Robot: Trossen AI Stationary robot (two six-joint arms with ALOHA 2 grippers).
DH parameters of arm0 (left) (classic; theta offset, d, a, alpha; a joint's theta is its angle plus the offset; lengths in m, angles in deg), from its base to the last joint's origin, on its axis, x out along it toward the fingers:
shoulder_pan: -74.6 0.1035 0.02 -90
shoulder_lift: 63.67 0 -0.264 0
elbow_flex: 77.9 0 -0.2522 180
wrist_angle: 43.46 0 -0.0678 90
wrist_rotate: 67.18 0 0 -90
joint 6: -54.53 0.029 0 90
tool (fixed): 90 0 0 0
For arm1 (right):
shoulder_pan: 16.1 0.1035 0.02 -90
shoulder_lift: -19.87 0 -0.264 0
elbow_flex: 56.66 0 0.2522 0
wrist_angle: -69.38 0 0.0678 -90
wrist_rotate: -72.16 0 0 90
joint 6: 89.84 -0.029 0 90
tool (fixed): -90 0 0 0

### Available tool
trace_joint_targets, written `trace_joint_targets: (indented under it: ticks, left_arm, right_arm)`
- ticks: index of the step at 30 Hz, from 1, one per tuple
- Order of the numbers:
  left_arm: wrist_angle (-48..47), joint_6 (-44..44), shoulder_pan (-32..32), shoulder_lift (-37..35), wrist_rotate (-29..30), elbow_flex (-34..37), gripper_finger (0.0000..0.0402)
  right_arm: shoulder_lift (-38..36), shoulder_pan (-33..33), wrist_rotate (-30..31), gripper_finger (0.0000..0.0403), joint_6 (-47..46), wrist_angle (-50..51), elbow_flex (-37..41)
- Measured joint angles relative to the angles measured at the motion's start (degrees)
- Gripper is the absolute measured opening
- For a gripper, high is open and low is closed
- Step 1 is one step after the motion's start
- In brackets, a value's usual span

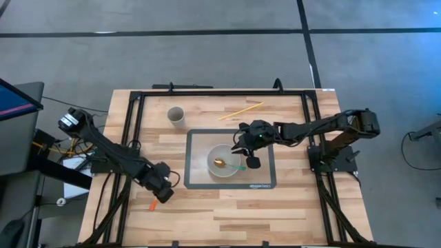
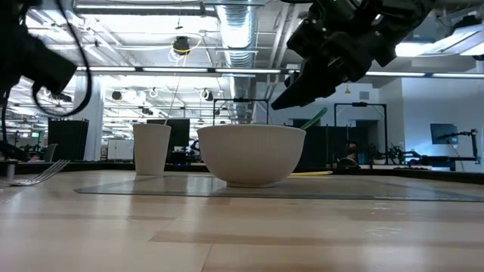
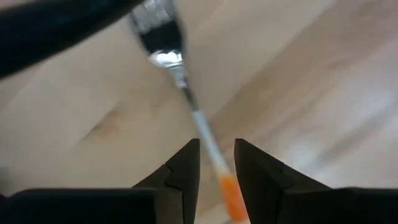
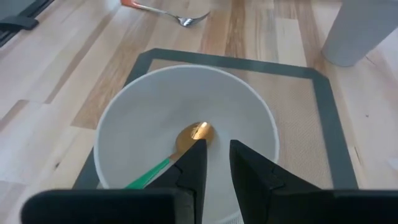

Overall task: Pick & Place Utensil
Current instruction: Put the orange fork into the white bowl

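A white bowl (image 1: pixel 224 162) stands on a grey mat (image 1: pixel 265 180). Inside it lies a spoon with a gold head (image 4: pixel 194 134) and a green handle (image 4: pixel 148 175); the handle leans on the bowl's rim and sticks up beside it (image 2: pixel 316 116). My right gripper (image 4: pixel 213 163) hovers open just above the bowl (image 4: pixel 186 118), over its right side (image 1: pixel 248 150). A fork (image 3: pixel 186 93) with an orange handle (image 1: pixel 153 204) lies flat on the wood (image 2: pixel 38 175) left of the mat. My left gripper (image 3: pixel 216 163) is open above it, one finger on either side of its shaft.
A white cup (image 1: pixel 176 115) stands on the wood beyond the mat's far left corner. A thin yellow stick (image 1: pixel 241 110) lies near the far edge. A black frame (image 1: pixel 134 131) runs along the table's sides. Bare wood lies along the near edge.
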Motion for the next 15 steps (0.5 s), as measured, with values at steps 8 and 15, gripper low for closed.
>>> trace_joint_targets:
  ticks: [8, 15]
  left_arm:
    - [1.77, -1.78, -0.61, 4.63, 0.05, 1.48, 0.0100]
    - [3.51, -1.82, -0.61, 6.36, -0.15, 1.47, 0.0100]
  right_arm:
    - [0.02, -0.02, 0.00, 0.0063, -0.33, -0.44, 0.00]
    - [0.04, -0.02, 0.00, 0.0063, -1.28, -0.21, 0.00]
